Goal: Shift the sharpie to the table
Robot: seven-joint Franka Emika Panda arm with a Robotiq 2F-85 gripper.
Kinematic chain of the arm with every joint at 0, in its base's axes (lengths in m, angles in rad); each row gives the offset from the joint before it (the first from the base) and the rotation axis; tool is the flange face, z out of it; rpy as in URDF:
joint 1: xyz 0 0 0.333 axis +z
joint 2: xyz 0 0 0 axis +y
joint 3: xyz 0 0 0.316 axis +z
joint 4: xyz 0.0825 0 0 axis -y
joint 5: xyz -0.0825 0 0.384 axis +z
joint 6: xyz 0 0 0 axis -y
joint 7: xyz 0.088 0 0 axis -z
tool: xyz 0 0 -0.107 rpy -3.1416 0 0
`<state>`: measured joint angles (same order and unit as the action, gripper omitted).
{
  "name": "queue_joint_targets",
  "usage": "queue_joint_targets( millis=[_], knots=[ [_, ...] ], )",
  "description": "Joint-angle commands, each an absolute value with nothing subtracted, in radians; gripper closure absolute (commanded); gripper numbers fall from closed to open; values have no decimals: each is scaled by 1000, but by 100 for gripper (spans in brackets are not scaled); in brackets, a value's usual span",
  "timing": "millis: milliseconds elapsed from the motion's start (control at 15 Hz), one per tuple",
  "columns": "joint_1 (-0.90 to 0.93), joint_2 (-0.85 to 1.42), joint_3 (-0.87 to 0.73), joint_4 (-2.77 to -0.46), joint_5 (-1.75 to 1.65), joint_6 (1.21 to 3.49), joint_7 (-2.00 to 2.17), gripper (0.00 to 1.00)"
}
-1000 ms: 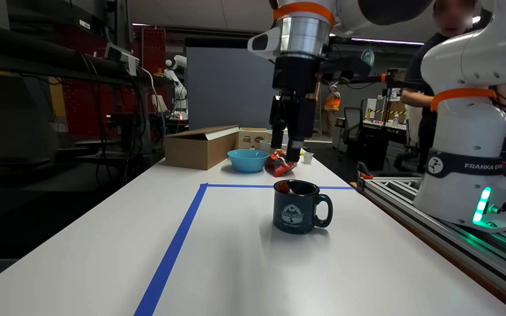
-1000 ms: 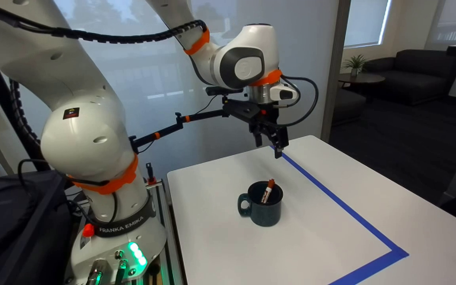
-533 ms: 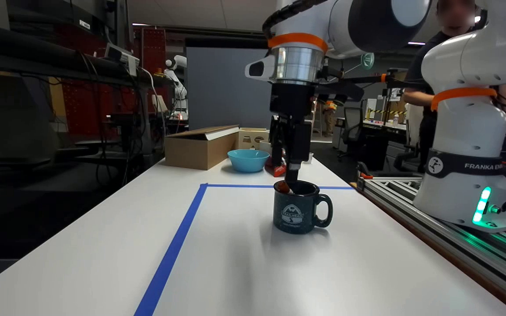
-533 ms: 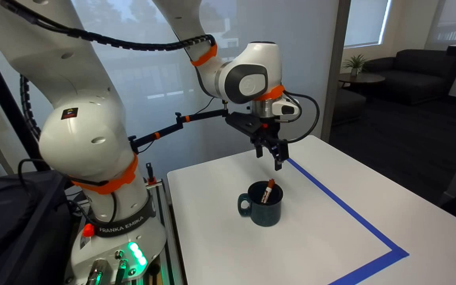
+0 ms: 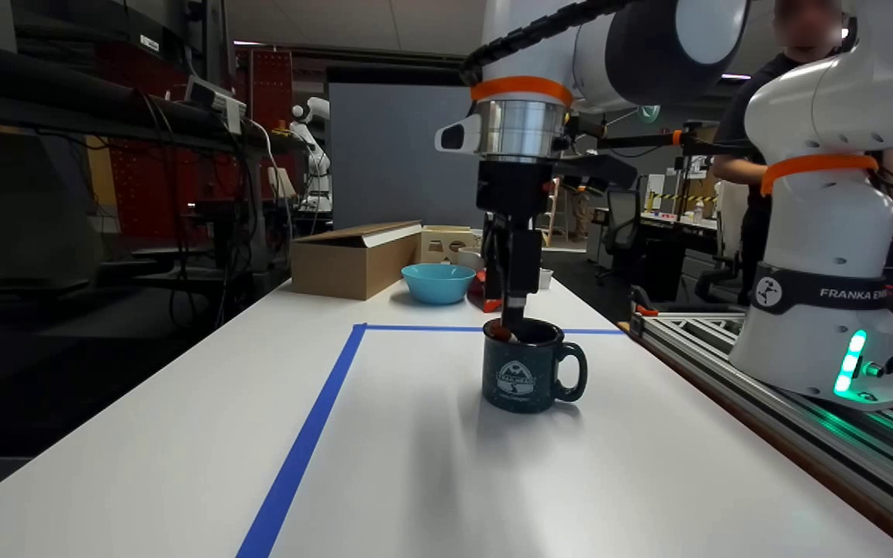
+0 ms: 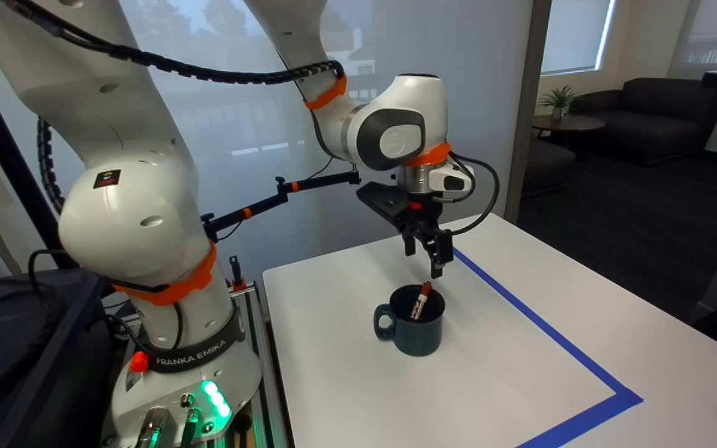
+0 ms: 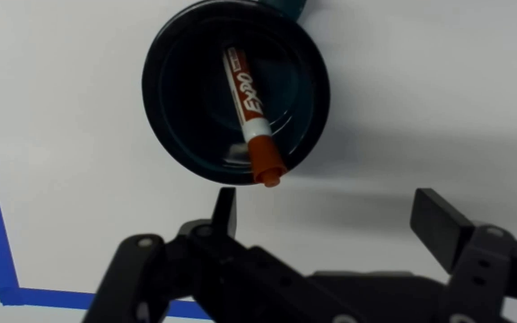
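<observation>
The sharpie (image 7: 249,96) is a slim marker with a reddish-brown cap and a white and brown label. It leans inside the dark teal mug (image 7: 153,89), cap end up at the rim. It also shows in both exterior views (image 5: 501,332) (image 6: 421,302). The mug (image 6: 417,339) stands upright on the white table (image 6: 346,398). My gripper (image 6: 423,262) is open and empty, above and just beyond the mug's rim. In the wrist view the gripper (image 7: 326,193) has its fingers wide apart; the cap lies just ahead of them, nearer the left finger (image 7: 226,208).
Blue tape (image 5: 311,434) runs along the table and turns a corner. At the table's far end, in an exterior view, are a cardboard box (image 5: 361,263), a light-blue bowl (image 5: 439,284) and a red packet (image 5: 485,294). The mug's handle (image 5: 573,372) points toward the robot base side.
My gripper has come down and closer to the mug, quickly at first, then only slightly in the last half second. It stays open. The mug and sharpie have not moved.
</observation>
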<state>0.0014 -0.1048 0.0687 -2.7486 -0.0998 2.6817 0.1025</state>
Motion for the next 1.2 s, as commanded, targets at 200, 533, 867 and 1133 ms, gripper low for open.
queue_joint_targets(
  millis=[200, 533, 867, 1133],
  knots=[
    [-9, -101, 62, -2748, -132, 2656, 187, 0],
    [-11, -92, 53, -2748, -125, 2646, 215, 5],
    [-25, -71, 32, -2748, -125, 2637, 233, 21],
    [-29, -57, 20, -2748, -122, 2635, 242, 22]
  ],
)
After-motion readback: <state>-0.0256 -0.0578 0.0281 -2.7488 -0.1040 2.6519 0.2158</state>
